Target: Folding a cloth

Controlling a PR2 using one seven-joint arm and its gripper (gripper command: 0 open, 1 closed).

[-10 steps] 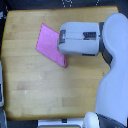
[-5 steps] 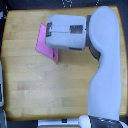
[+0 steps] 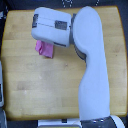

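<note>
Only a crumpled pink corner of the cloth (image 3: 44,49) peeks from under the arm (image 3: 75,35); it looks light and limp, and the gripper's state cannot be told.

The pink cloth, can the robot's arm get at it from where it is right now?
Yes. The arm is right over the pink cloth, which shows crumpled below it. The claw itself is hidden, so its state cannot be told.

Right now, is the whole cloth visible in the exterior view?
No. Only a small pink part of the cloth shows below the arm's white housing, which covers the rest.
</note>
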